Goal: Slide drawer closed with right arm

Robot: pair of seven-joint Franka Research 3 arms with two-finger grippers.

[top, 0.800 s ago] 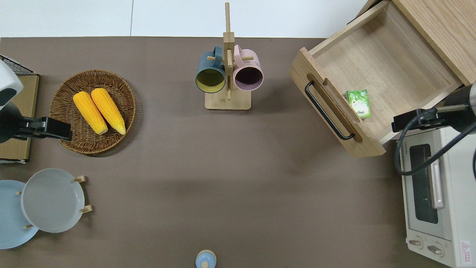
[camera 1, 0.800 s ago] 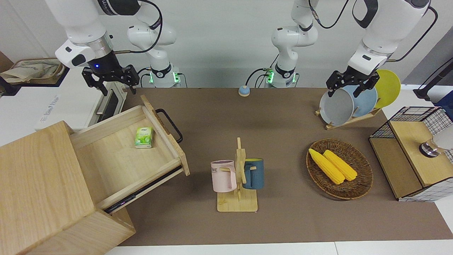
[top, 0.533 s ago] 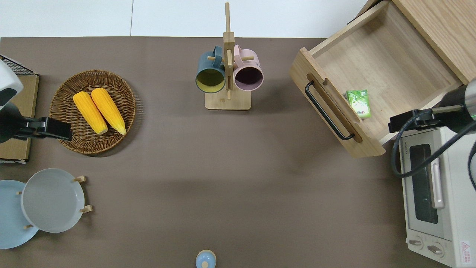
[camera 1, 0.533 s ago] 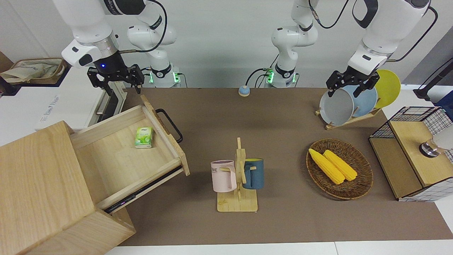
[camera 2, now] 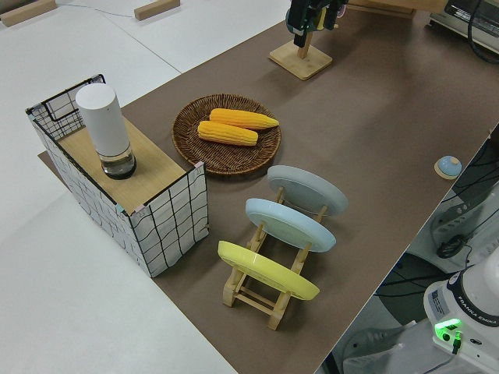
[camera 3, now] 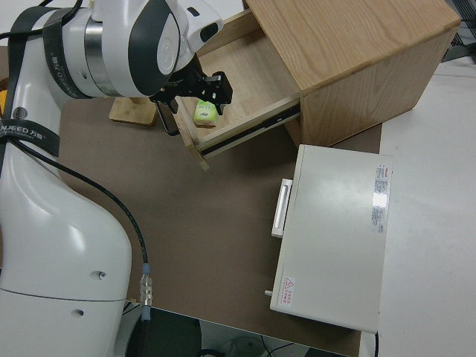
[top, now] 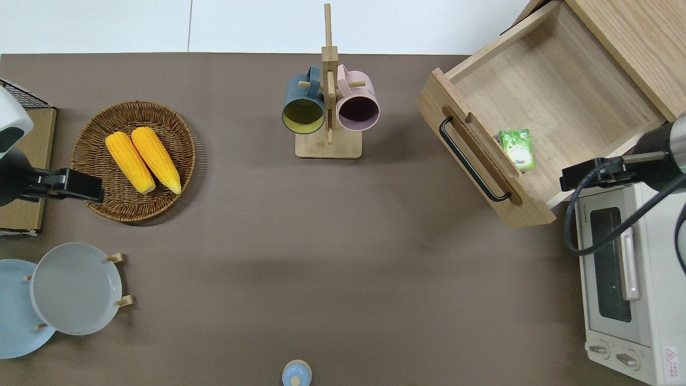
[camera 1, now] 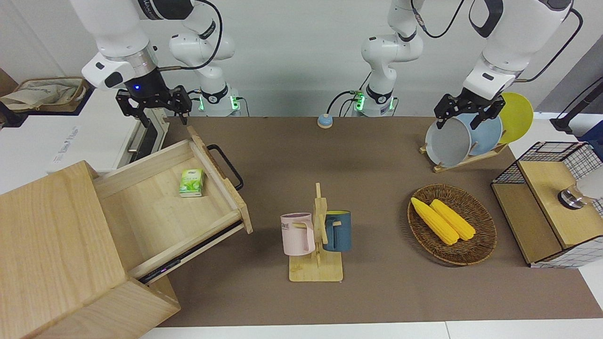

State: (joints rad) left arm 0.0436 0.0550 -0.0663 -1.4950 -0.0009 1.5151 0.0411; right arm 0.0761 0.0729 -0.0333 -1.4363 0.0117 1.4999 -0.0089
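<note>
Drawer (camera 1: 165, 207) of the pale-wood box (camera 1: 52, 254) stands pulled far out at the right arm's end of the table, angled, its black loop handle (camera 1: 226, 165) facing the table's middle. A small green packet (camera 1: 191, 182) lies inside near the front panel. The right gripper (camera 1: 153, 107) hangs in the air with fingers spread wide, holding nothing, over the gap between drawer and white oven (top: 624, 279). To close well, it should likely come down against the front panel beside the handle and push squarely along the slides. The left arm is parked.
</note>
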